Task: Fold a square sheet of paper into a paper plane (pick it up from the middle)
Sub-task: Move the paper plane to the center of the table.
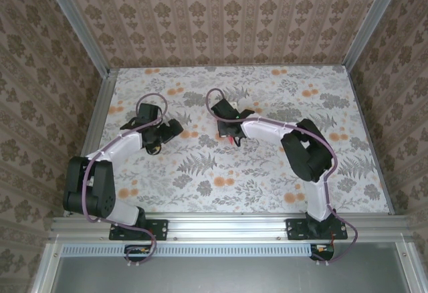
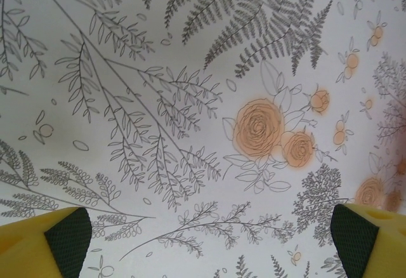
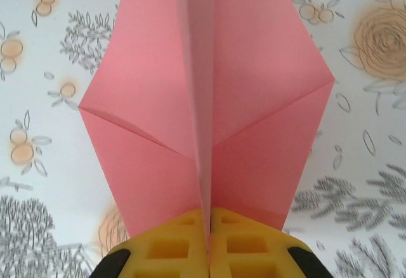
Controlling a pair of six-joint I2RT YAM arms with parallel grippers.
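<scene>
Most of the folding looks done. In the right wrist view the paper plane [image 3: 254, 100] is already a pink dart with a raised centre crease, and two diagonal fold lines run from that crease out to corners at 9 and 3 o'clock. Its nose narrows toward 12 o'clock and runs off the top edge, so the tip cannot be checked. The wings slope down and outward instead of lying level. My guess is that what remains is at most flattening the wings or setting the plane down, though I cannot tell whether another fold is intended.

The right gripper [image 3: 208, 218] is clamped shut on the crease at the tail, its yellow fingers pressed together with the paper ridge between them. From above, this gripper [image 1: 229, 134] hangs near the middle of the tabletop [image 1: 267, 172], its arm reaching in from 4 o'clock with the elbow raised, and a scrap of red paper [image 1: 233, 141] shows beneath it.

The left gripper [image 1: 155, 147] sits well apart at 9 o'clock from the right one, its arm bent back toward its base. Its jaws [image 2: 206, 240] are spread wide and hold nothing, over bare floral print.
</scene>
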